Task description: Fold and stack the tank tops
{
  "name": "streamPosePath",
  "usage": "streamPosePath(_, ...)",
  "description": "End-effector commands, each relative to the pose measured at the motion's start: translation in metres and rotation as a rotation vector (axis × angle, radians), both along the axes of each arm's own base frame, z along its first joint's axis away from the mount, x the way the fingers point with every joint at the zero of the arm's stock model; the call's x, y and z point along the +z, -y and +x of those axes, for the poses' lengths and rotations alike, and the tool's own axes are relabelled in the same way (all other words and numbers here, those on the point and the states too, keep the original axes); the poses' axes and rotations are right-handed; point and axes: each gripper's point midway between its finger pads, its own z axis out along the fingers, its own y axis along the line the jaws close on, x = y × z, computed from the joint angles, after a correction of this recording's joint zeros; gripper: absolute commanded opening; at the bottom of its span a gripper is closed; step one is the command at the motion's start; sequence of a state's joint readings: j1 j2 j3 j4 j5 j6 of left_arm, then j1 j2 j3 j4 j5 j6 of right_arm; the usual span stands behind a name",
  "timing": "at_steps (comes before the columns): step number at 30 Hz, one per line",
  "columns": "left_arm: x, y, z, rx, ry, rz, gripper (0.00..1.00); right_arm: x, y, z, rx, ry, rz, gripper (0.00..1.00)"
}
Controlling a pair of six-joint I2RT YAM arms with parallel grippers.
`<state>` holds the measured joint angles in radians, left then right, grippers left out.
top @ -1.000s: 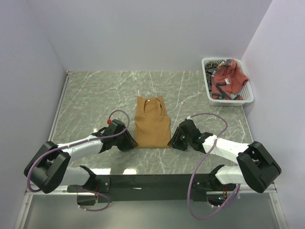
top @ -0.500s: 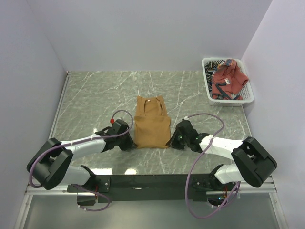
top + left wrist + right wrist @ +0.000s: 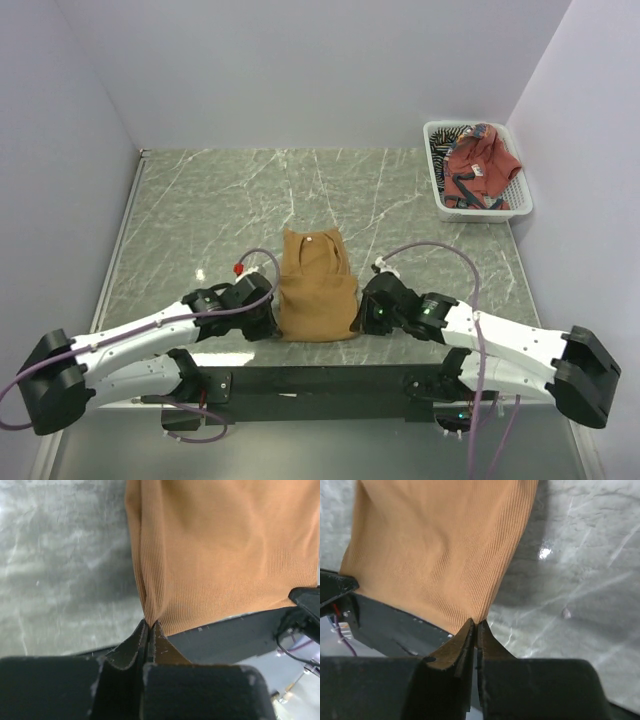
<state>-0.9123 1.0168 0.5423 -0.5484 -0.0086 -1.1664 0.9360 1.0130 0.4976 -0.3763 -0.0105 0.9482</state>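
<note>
The mustard-tan tank top (image 3: pixel 315 285) lies lengthwise on the marble table near the front edge, neck end away from the arms. My left gripper (image 3: pixel 268 322) is shut on its near left hem corner (image 3: pixel 150 622). My right gripper (image 3: pixel 366 318) is shut on its near right hem corner (image 3: pixel 477 621). The cloth (image 3: pixel 225 555) stretches between the two grips and its hem is held up just short of the table's front edge. The brick-red tank top (image 3: pixel 480 165) lies in the white basket (image 3: pixel 520 205) at the back right, over the striped tank top (image 3: pixel 450 135), of which only a strip shows.
The black front rail (image 3: pixel 320 382) with the arm bases runs along the near edge. White walls close the table on the left, back and right. Purple cables loop over both arms.
Both grippers have pulled back toward the front edge, dragging the mustard-tan top's hem with them. The whole top has slid nearer the arms.
</note>
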Motion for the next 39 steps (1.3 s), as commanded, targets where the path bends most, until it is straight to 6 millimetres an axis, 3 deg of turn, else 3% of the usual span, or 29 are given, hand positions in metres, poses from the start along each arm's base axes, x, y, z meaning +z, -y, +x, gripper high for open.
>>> streamPosePath(1, 0.043, -0.001, 0.009, 0.053, 0.057, -0.026, 0.01, 0.044, 0.002, 0.016, -0.047, 0.097, -0.001, 0.00)
streamPosePath(3, 0.059, -0.001, 0.019, 0.066, 0.107, -0.023, 0.00, 0.057, 0.002, 0.024, -0.060, 0.128, -0.015, 0.00)
streamPosePath(4, 0.077, 0.002, 0.032, 0.085, 0.153, -0.033, 0.00, 0.073, -0.002, 0.033, -0.050, 0.164, -0.006, 0.00)
streamPosePath(6, 0.090, 0.004, 0.047, 0.082, 0.196, -0.027, 0.00, 0.078, -0.003, 0.046, -0.059, 0.178, -0.034, 0.00)
streamPosePath(10, 0.119, 0.008, 0.097, 0.110, 0.282, -0.053, 0.00, 0.106, -0.010, 0.085, -0.068, 0.244, 0.001, 0.00)
streamPosePath(13, 0.140, -0.001, 0.145, 0.172, 0.353, -0.075, 0.00, 0.112, -0.011, 0.118, -0.081, 0.255, 0.019, 0.00)
streamPosePath(14, 0.144, 0.000, 0.155, 0.171, 0.363, -0.087, 0.00, 0.106, -0.012, 0.132, -0.090, 0.249, 0.010, 0.00)
streamPosePath(16, 0.148, -0.001, 0.187, 0.197, 0.396, -0.086, 0.00, 0.113, -0.011, 0.158, -0.094, 0.253, 0.037, 0.00)
streamPosePath(17, 0.147, 0.002, 0.196, 0.194, 0.393, -0.096, 0.00, 0.103, -0.015, 0.173, -0.096, 0.238, 0.027, 0.00)
streamPosePath(18, 0.142, 0.000, 0.219, 0.216, 0.388, -0.090, 0.00, 0.113, -0.016, 0.191, -0.099, 0.255, 0.042, 0.00)
streamPosePath(19, 0.139, 0.002, 0.229, 0.214, 0.384, -0.092, 0.00, 0.110, -0.016, 0.202, -0.101, 0.244, 0.040, 0.00)
streamPosePath(20, 0.135, 0.001, 0.240, 0.226, 0.382, -0.084, 0.00, 0.093, -0.020, 0.217, -0.095, 0.211, 0.023, 0.00)
streamPosePath(22, 0.122, 0.003, 0.275, 0.239, 0.384, -0.079, 0.01, 0.098, -0.016, 0.251, -0.128, 0.225, 0.037, 0.03)
streamPosePath(23, 0.117, 0.003, 0.286, 0.248, 0.377, -0.081, 0.01, 0.076, -0.015, 0.265, -0.133, 0.185, 0.017, 0.08)
streamPosePath(24, 0.102, 0.005, 0.305, 0.259, 0.360, -0.069, 0.05, 0.072, -0.013, 0.277, -0.139, 0.184, 0.009, 0.21)
streamPosePath(25, 0.097, -0.002, 0.321, 0.280, 0.365, -0.067, 0.21, 0.082, -0.013, 0.298, -0.161, 0.217, 0.007, 0.29)
streamPosePath(26, 0.100, 0.000, 0.339, 0.266, 0.408, -0.091, 0.35, 0.063, -0.005, 0.313, -0.182, 0.187, -0.018, 0.35)
streamPosePath(27, 0.094, 0.004, 0.357, 0.248, 0.413, -0.102, 0.42, 0.061, -0.002, 0.322, -0.193, 0.193, -0.026, 0.40)
streamPosePath(28, 0.095, -0.004, 0.371, 0.268, 0.432, -0.089, 0.55, 0.066, 0.004, 0.337, -0.226, 0.222, -0.040, 0.42)
streamPosePath(30, 0.104, -0.010, 0.388, 0.263, 0.472, -0.088, 0.69, 0.063, 0.011, 0.348, -0.252, 0.229, -0.063, 0.46)
streamPosePath(32, 0.110, -0.013, 0.383, 0.275, 0.463, -0.083, 0.70, 0.073, 0.014, 0.344, -0.261, 0.256, -0.082, 0.48)
streamPosePath(33, 0.114, -0.018, 0.373, 0.282, 0.459, -0.077, 0.70, 0.064, 0.015, 0.333, -0.247, 0.245, -0.104, 0.50)
streamPosePath(35, 0.115, -0.028, 0.355, 0.313, 0.433, -0.033, 0.68, 0.070, 0.020, 0.319, -0.255, 0.269, -0.169, 0.51)
streamPosePath(36, 0.093, -0.035, 0.336, 0.317, 0.359, 0.005, 0.68, 0.062, 0.012, 0.304, -0.219, 0.254, -0.189, 0.51)
streamPosePath(39, 0.063, -0.038, 0.294, 0.296, 0.273, -0.009, 0.66, 0.060, -0.012, 0.264, -0.142, 0.263, -0.164, 0.49)
